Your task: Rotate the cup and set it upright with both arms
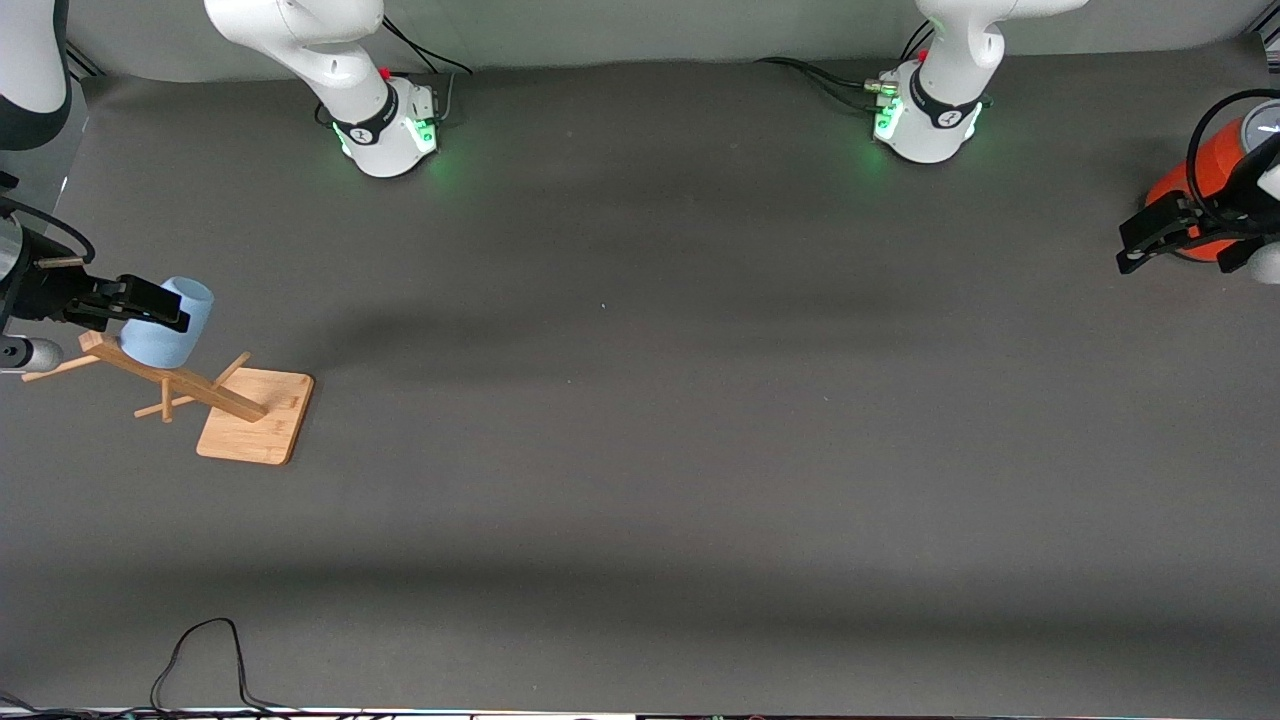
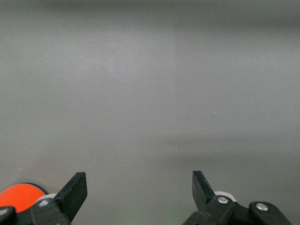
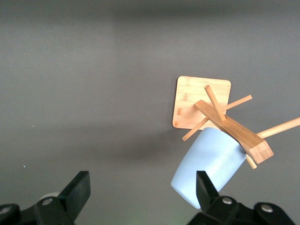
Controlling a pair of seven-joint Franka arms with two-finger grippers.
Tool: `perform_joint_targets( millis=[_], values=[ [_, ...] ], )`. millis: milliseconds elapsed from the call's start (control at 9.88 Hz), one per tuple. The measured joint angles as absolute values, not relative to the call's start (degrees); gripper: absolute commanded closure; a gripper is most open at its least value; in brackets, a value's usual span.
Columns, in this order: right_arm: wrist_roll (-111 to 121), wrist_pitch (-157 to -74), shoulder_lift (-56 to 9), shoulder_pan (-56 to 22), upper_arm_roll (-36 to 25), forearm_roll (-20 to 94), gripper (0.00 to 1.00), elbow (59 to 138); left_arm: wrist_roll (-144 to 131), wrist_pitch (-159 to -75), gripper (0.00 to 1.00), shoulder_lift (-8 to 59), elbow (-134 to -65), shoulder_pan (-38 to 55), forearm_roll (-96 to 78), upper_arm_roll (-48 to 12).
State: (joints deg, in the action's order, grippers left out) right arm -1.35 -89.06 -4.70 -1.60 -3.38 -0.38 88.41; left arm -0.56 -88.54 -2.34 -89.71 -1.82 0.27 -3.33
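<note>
We note, low at the left edge of the front view, a wooden cup stand (image 1: 215, 395): a flat square bamboo base lying on the dark grey tabletop (image 1: 700, 450), with a post and thin pegs rising from it toward the frame's left edge.

Just above the base in the frame, the small pale-blue handleless cup (image 1: 168, 322) hangs on one of the pegs, tilted, its mouth against the stand. In the right wrist view the cup (image 3: 208, 171) shows at lower right, its closed bottom pointing toward the camera, the stand's post (image 3: 234, 131) crossing just above it.

The right pincer (image 1: 140, 303) hovers at the left edge of the front view, over the cup and stand. We see its fingers spread wide in the right wrist view, one black fingertip (image 3: 205, 187) overlapping the cup's side; whether it touches we cannot tell. Nothing is gripped.

At the upper right edge of the front view, the left pincer (image 1: 1150, 245) hangs over an orange cylinder with a grey top (image 1: 1205, 170). Its fingers stand wide apart and empty.
</note>
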Motion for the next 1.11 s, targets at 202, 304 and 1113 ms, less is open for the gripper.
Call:
perform_joint_targets(
  millis=[202, 304, 1113],
  values=[
    [-0.5, -88.9, -4.6, -1.3, -4.1, -0.7, 0.0, 88.7, -0.5, -88.5, 0.0, -2.3, -89.5, -1.8, 0.3, -3.3],
    [1.6, -88.9, -4.0, -1.2, -5.6, -0.7, 0.0, 89.4, -0.5, -88.5, 0.0, -2.3, -89.5, -1.8, 0.2, -3.4],
    [6.0, -92.4, 6.9, -0.7, -11.8, -0.8, 0.0, 103.2, -0.5, -88.5, 0.0, -2.3, -89.4, -1.8, 0.2, -3.5]
  ],
)
